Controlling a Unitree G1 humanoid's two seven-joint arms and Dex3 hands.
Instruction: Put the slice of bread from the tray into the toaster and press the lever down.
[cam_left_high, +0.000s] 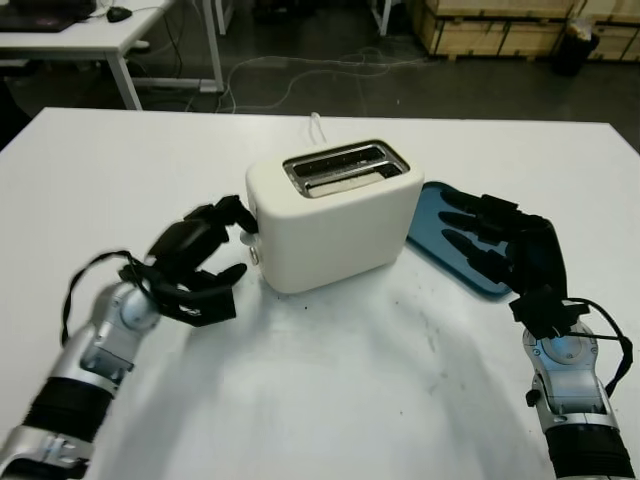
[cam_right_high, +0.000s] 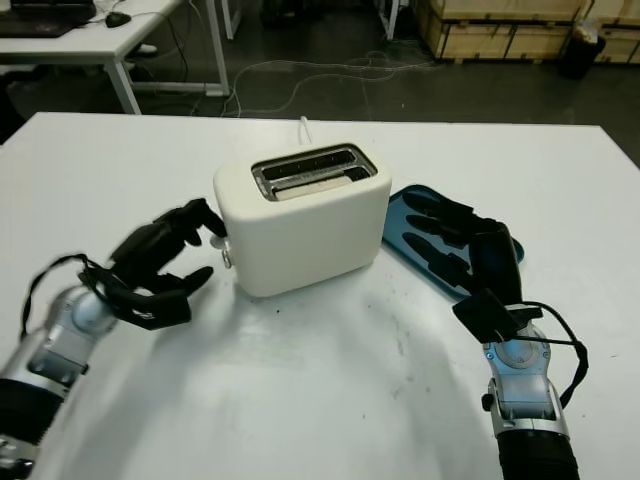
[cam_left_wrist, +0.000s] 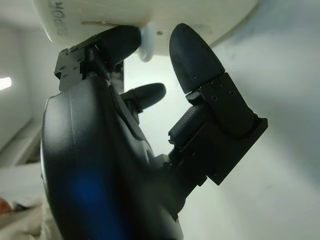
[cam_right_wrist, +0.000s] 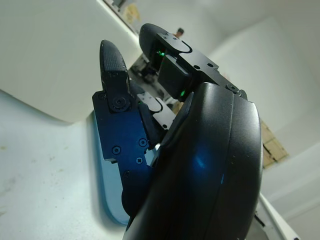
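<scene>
One toaster (cam_left_high: 335, 215), lettering unreadable, left hand (cam_left_high: 205, 265) at lever (cam_left_high: 249, 224)

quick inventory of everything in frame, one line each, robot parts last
toaster: 1, white, centre of table
bread: 1, pale, in a toaster slot, sunk low
lever: 1, white knob, on toaster's end facing the left hand
tray: 1, blue, beside toaster, partly under the right hand
table: 1, white
cable: 1, white, behind toaster
left hand: 1, black, at the lever, fingertip on the toaster's end
right hand: 1, black, open, over tray
</scene>
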